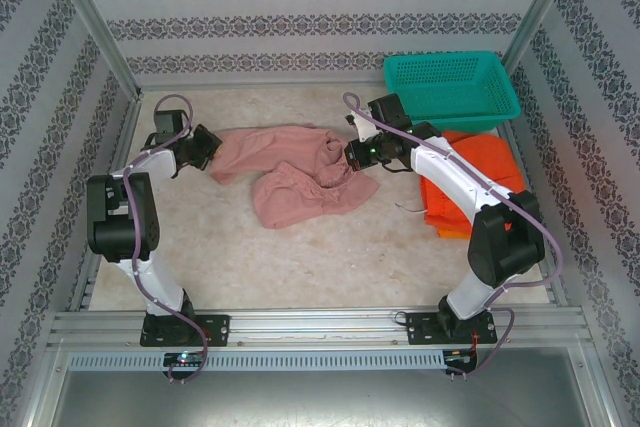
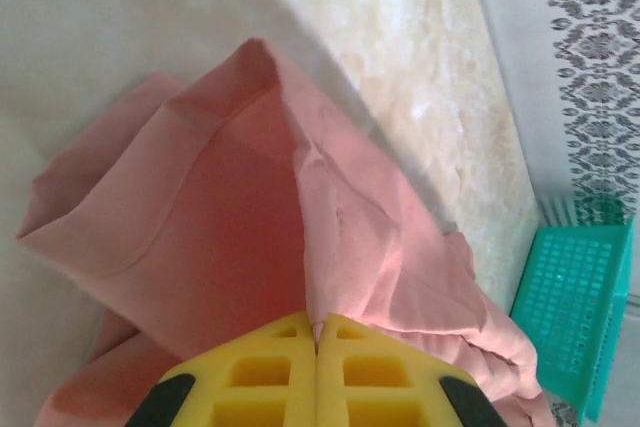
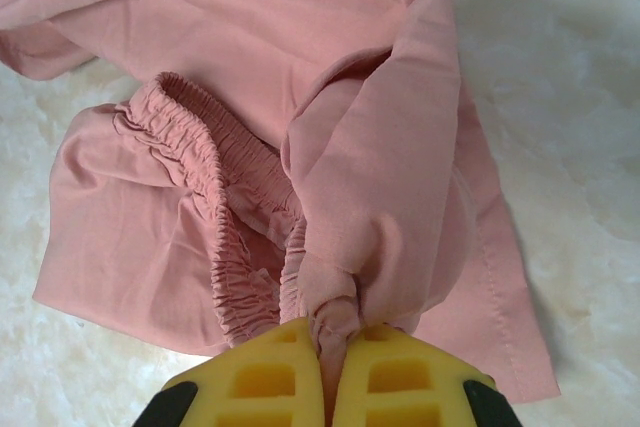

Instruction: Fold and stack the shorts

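A marbled cream table (image 1: 300, 257) is enclosed by patterned walls. The soft dusty-pink shorts (image 1: 290, 172), gathered at the elastic waist, are spread crumpled at centre. One edge is pinched by the left gripper (image 1: 205, 152), and bunched cloth near the waistband by the right gripper (image 1: 355, 157). Orange shorts (image 1: 480, 182) are piled just beside a teal plastic mesh basket (image 1: 450, 92).

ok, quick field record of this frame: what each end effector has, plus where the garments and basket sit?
left end effector: shut on pink shorts, pinching a fabric fold at their left end
right end effector: shut on pink shorts, bunched fabric beside the elastic waistband
pink shorts state: unfolded, crumpled, mid table
orange shorts: heaped at right, partly under the right arm
basket: teal, far right corner
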Available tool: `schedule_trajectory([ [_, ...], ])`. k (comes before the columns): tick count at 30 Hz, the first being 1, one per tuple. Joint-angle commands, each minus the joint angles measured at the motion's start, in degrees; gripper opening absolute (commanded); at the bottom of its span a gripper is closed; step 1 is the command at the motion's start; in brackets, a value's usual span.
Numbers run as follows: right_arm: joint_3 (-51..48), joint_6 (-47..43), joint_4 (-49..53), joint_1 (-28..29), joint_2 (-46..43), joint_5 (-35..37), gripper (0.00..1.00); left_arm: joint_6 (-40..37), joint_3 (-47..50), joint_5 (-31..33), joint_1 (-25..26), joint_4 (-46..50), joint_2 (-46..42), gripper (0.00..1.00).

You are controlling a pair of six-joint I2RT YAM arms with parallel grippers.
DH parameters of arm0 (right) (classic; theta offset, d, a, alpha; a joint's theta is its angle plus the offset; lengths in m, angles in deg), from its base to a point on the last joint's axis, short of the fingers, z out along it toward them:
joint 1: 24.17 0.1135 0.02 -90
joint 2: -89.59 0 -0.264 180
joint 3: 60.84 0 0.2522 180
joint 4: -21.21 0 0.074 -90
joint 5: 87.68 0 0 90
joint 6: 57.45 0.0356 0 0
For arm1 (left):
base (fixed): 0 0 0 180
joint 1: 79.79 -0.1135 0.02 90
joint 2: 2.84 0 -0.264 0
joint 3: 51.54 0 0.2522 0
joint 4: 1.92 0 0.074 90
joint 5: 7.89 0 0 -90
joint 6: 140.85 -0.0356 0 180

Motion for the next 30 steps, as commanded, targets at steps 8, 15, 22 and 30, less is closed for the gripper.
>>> schedule_trajectory([
  [8, 10.2, -0.4, 0.6, -1.7, -2.3, -1.0, 0.0, -3.2, -17.7, 4.0, -2.6, 5.7, -6.1, 0.0],
  [15, 20.9, 0.1, -1.6, -2.9, -6.5, -0.6, 0.0, -6.4, -42.1, 7.0, -6.5, 17.6, -9.1, 0.0],
  [22, 33.4, 1.1, -3.1, -1.9, -8.3, -2.7, 0.0, -7.2, -68.4, 8.9, -10.6, 27.7, -7.6, 0.0],
  [30, 43.5, 1.9, -7.2, 2.5, -10.1, -7.3, 0.0, -4.6, -83.3, 10.5, -15.6, 29.2, -8.1, 0.0],
])
